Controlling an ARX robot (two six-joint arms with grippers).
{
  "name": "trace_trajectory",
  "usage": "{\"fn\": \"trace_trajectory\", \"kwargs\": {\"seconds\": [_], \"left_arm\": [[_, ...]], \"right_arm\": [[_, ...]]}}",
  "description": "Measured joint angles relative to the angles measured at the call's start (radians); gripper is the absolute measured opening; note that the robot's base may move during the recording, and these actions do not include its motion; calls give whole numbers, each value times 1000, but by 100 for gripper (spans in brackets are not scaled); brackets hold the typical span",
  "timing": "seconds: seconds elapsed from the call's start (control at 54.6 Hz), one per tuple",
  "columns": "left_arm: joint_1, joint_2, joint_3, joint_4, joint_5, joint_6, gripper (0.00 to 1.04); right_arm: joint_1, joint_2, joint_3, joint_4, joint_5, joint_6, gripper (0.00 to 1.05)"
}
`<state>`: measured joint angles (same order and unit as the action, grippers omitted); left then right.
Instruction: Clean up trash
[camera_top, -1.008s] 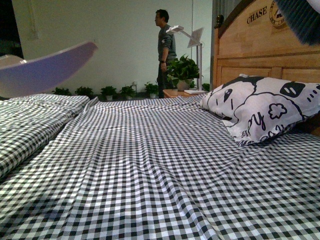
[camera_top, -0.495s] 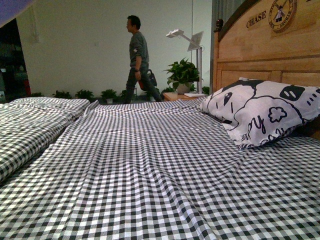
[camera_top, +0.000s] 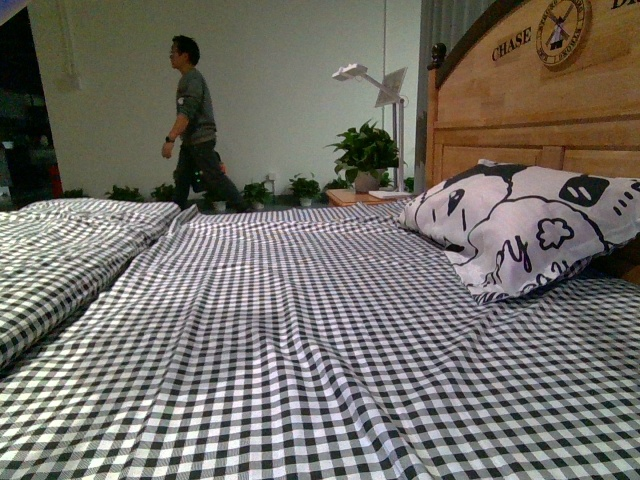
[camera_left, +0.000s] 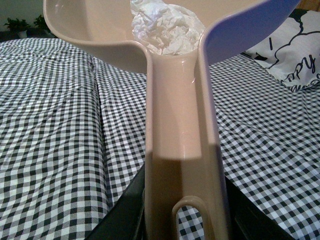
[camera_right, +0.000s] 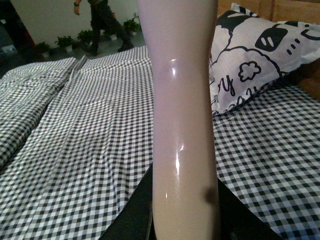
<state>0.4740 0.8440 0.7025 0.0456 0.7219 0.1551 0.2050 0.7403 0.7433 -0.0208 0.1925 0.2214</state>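
White crumpled paper, the trash (camera_left: 167, 27), lies in the pan of the beige dustpan (camera_left: 182, 150) held by the left gripper (camera_left: 182, 220), clamped on its handle; light, soft, likely to roll out if tipped. Right gripper (camera_right: 182, 210) pinches a pale handle (camera_right: 182, 100) above the checked bedsheet (camera_top: 300, 350)

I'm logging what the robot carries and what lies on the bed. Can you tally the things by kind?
Trash wad: 1, lying in the dustpan
Dustpan: 1, held by the left hand
Pale handle: 1, held by the right hand; its head is out of view
Pillow: 1, on the checked bed
Total: 4
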Motion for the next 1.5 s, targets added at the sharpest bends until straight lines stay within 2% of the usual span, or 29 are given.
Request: {"fn": "trace_trajectory", "kwargs": {"seconds": [0.183, 1.502], "left_arm": [[-7, -2, -1, 0, 1, -4, 27], [-8, -2, -1, 0, 1, -5, 27]], "right_arm": [[0, 0, -1, -23, 33, 0, 19], [0, 0, -1, -24, 33, 0, 19]]}}
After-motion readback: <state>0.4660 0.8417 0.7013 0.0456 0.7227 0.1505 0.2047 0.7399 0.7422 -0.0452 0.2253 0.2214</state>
